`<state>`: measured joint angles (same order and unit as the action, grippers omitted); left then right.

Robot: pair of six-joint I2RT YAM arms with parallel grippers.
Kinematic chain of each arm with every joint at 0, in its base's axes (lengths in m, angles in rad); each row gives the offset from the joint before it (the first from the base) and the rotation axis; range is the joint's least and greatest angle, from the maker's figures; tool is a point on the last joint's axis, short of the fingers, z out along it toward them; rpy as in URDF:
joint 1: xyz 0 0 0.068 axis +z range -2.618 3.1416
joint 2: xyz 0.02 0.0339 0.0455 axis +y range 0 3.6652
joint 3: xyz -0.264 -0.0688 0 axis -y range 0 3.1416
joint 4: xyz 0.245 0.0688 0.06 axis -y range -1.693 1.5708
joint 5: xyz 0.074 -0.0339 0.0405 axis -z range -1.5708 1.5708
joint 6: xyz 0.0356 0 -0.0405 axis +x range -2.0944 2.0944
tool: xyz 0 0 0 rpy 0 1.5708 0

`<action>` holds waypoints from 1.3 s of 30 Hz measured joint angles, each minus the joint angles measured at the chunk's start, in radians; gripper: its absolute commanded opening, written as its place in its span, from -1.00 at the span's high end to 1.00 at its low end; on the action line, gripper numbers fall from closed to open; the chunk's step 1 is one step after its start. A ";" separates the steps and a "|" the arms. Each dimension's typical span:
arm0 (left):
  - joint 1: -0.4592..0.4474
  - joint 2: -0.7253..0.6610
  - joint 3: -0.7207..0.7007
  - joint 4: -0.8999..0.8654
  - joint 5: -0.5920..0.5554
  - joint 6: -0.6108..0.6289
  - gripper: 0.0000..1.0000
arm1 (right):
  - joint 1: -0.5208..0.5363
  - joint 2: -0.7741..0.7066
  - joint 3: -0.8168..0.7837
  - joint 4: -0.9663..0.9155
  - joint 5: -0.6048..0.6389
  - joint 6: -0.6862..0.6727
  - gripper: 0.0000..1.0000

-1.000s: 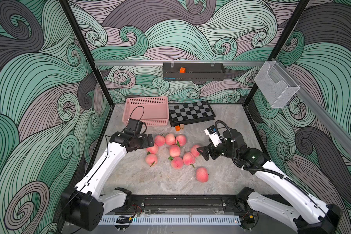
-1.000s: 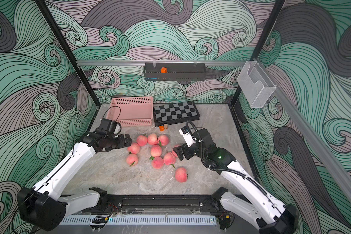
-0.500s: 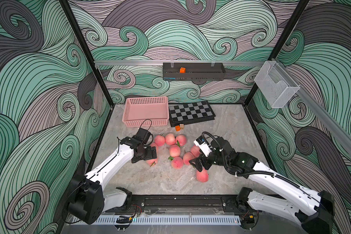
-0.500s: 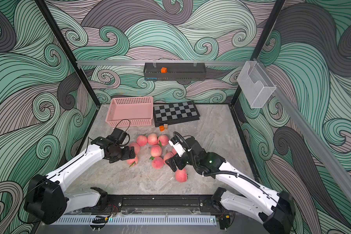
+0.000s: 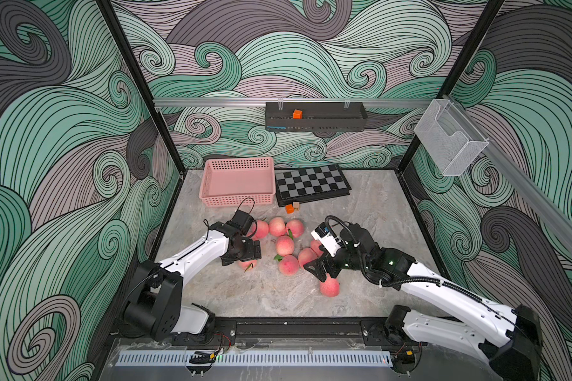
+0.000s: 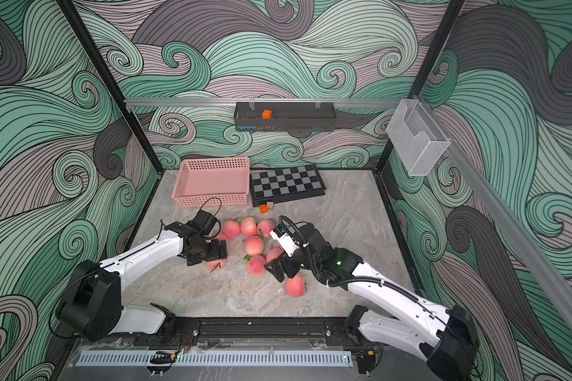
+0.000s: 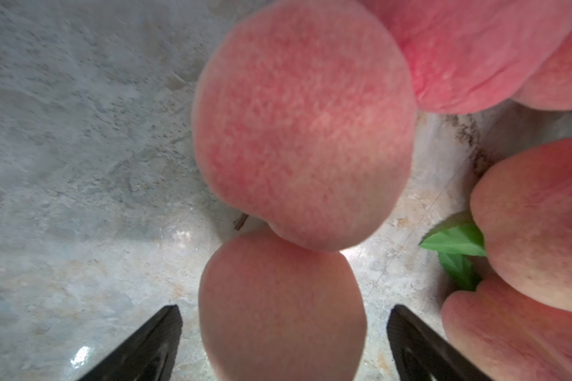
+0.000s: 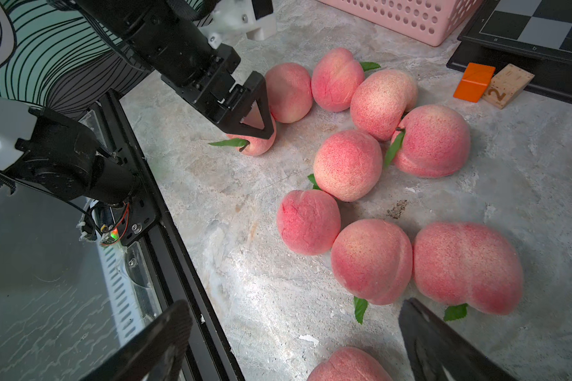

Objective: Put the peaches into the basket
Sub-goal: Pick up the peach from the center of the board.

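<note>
Left claw, spread wide, straddles a peach that both top views half hide; right claw gapes too.

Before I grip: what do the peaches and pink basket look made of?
The peaches look like matte foam or soft-plastic replicas: uniform speckled paint, flat stiff leaves; not certain. The basket looks like smooth moulded plastic: even rows of punched holes, one solid pink.

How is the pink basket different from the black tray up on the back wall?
The pink basket sits on the table, empty; the black tray hangs from the rail and holds an orange cube. The basket is broad, the tray long and narrow. Both are open-topped.
</note>
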<state>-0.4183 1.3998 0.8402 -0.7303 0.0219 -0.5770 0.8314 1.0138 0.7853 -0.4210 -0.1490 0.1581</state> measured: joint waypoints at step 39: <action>-0.084 -0.132 0.248 -0.209 -0.143 0.027 -0.33 | -0.002 -0.089 0.114 -0.065 0.000 -0.021 -0.98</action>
<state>-0.5022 1.2678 1.0885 -0.9390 -0.1211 -0.5495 0.8295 0.9249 0.8993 -0.4858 -0.1490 0.1371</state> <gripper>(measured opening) 0.743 0.989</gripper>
